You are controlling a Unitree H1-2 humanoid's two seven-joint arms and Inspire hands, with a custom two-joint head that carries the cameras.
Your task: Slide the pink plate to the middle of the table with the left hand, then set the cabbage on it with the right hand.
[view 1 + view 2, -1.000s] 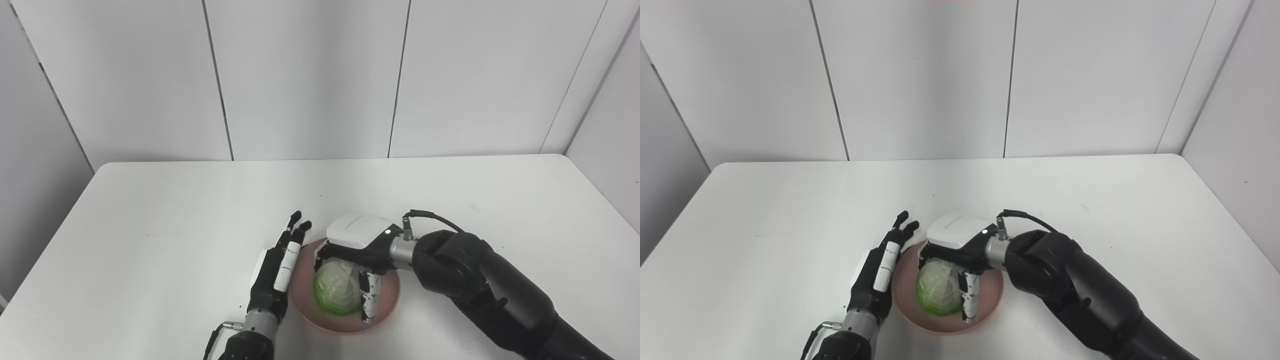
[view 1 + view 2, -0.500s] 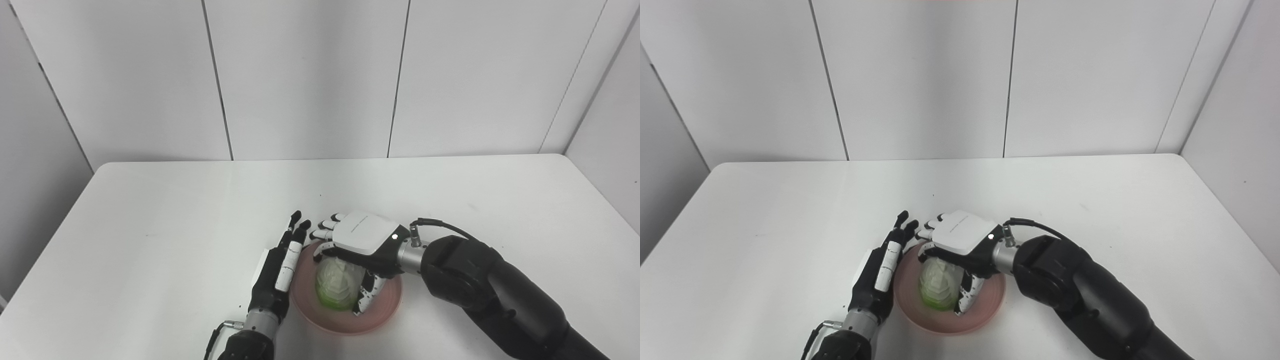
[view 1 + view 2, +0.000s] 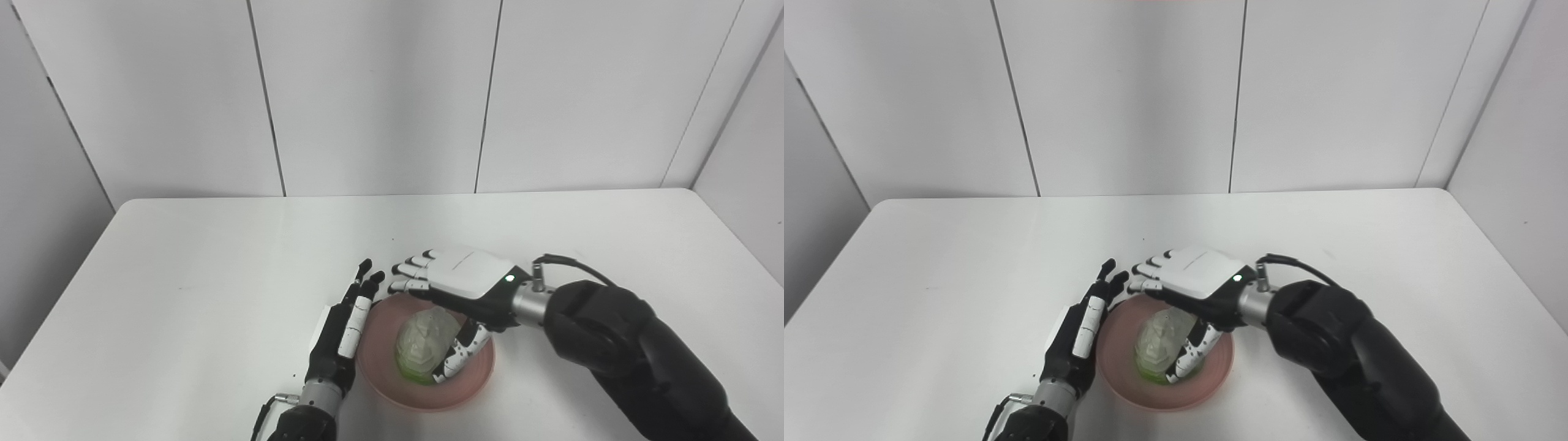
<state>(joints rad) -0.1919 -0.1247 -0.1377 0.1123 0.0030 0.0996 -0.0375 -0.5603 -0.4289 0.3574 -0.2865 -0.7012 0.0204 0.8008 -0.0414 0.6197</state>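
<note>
My right hand (image 3: 468,283) is spread wide above the pink plate (image 3: 474,389), fingers (image 3: 411,269) fanned out past the far rim, thumb (image 3: 456,356) hanging down by the near-right side of the cabbage (image 3: 422,343). I'm holding nothing with it; I can't tell whether the thumb touches the leaves or only hangs close beside them.

The cabbage sits on the plate, a little left of its centre, pale on top and greener low down, tilted somewhat toward me. The plate lies on the tabletop (image 3: 184,257), in the near half and about midway from side to side. To my eye the placing is done and only the clearing away is left.

My left hand (image 3: 1073,343) is held upright and open just above the tabletop, fingers straight, its edge right against the plate's left rim. It grips nothing.

As for handling: I'd judge the cabbage light for its bulk, fairly firm, its leaf surface ridged enough not to slip, but round, so apt to roll in the shallow dish. If I had to take it again, I'd cup it from above, fingers on the far side, thumb on the near. The plate looks smooth and stiff, likely to slide easily if nudged at the rim.
</note>
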